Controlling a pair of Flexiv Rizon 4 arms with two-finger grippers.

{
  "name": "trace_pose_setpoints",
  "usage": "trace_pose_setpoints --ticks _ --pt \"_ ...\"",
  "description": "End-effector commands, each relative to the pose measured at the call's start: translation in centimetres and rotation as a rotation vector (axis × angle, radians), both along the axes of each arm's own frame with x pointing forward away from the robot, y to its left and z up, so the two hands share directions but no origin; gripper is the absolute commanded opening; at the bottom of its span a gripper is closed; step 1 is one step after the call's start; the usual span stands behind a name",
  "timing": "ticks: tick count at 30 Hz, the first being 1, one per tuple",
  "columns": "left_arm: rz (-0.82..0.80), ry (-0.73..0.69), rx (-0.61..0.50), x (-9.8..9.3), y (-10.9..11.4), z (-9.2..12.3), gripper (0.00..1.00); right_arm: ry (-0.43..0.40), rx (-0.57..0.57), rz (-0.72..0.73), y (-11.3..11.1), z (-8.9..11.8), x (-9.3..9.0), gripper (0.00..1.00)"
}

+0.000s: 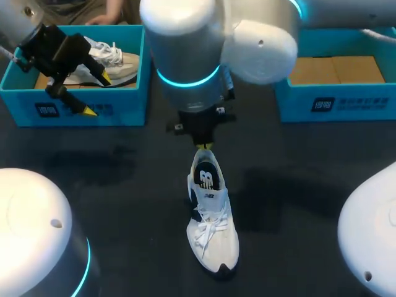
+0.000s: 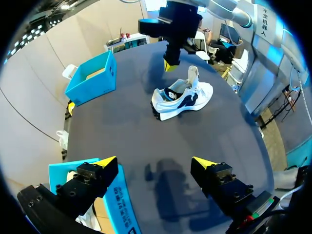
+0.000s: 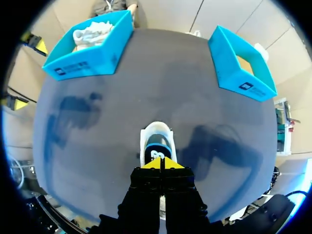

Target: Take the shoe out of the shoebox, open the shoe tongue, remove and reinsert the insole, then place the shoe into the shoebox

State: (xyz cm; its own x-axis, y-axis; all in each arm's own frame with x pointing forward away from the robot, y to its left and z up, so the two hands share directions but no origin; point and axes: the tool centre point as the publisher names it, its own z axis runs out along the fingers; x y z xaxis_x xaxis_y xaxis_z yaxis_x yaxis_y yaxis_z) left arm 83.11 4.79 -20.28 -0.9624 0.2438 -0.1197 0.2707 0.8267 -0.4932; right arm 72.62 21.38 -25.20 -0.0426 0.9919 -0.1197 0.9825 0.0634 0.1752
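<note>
Head view puts the white and navy shoe [image 1: 212, 216] upright on its sole in the middle of the dark tabletop [image 1: 124, 185]. Its toe points toward us and its heel toward the far side, and it is outside both boxes. We can see its dark insole [image 1: 206, 178] in the opening. From the left wrist view the tongue [image 2: 194, 74] stands raised above the laces.

Our right hand [image 1: 204, 146] hangs just above the heel end of the shoe. Its yellow tips are pressed together, and we see nothing pinched between them.

Our left hand [image 1: 96, 94] is spread wide and grasps nothing. It sits above the front wall of the left shoebox [image 1: 18, 93], with one finger over the box and the other out over the tabletop. A second shoe [image 1: 117, 59], also white, lies inside that box.

The right shoebox [image 1: 297, 105] stands well apart at the far right, showing only its brown cardboard floor.
</note>
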Motion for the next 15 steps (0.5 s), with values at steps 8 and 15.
trace_pose_setpoints --ticks 8,15 --pt "0.001 -0.001 0.003 -0.1 0.0 0.0 1.00 -0.020 -0.135 -0.100 1.6 -3.2 -1.5 0.00" --pt "0.001 -0.001 0.003 -0.1 0.0 0.0 1.00 -0.020 -0.135 -0.100 1.6 -3.2 -1.5 0.00"
